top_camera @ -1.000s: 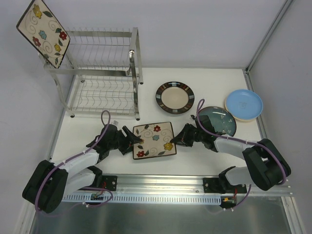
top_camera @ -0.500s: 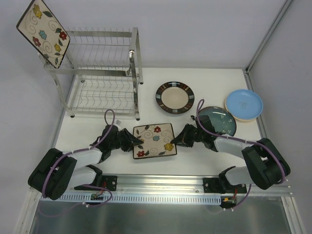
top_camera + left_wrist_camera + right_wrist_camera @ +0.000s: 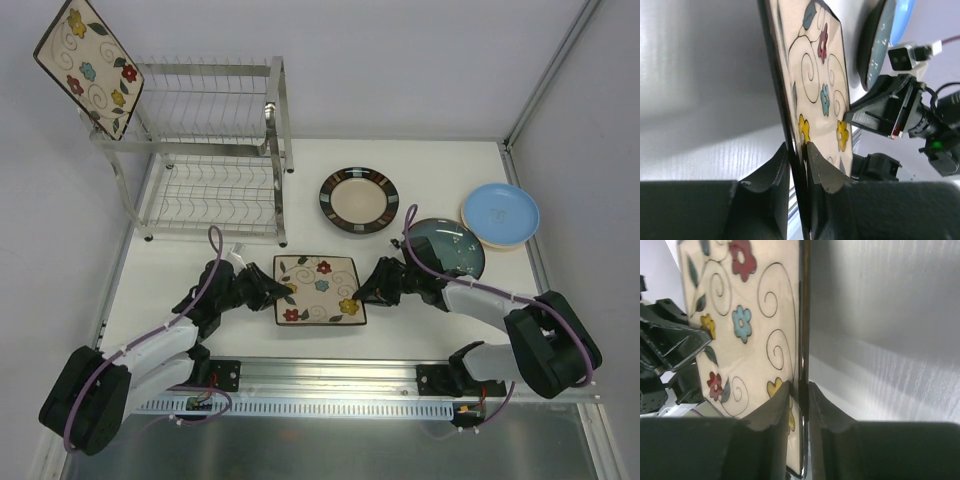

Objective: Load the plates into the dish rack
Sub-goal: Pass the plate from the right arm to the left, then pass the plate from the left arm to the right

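A square cream floral plate [image 3: 320,288] with a dark edge is between my two arms near the table's front. My left gripper [image 3: 283,295] is shut on its left edge. In the left wrist view both fingers [image 3: 782,165] pinch the plate [image 3: 815,75] rim. My right gripper [image 3: 362,293] straddles the right edge. In the right wrist view its jaws [image 3: 799,384] stand slightly apart around the plate [image 3: 740,315], with a thin gap on the outer side. The silver dish rack [image 3: 210,190] stands at the back left. A second square floral plate [image 3: 88,65] leans on its upper left corner.
A round dark-rimmed cream plate [image 3: 359,199] lies at mid-table. A dark teal plate [image 3: 450,248] lies right of it, close behind my right arm. A light blue plate [image 3: 500,213] sits at the far right near the table edge. The rack's post [image 3: 277,160] stands just behind the held plate.
My left gripper has closed on the plate's left edge. The right jaws have loosened from a tight pinch. The plate has turned slightly and now lies squarer to the table.
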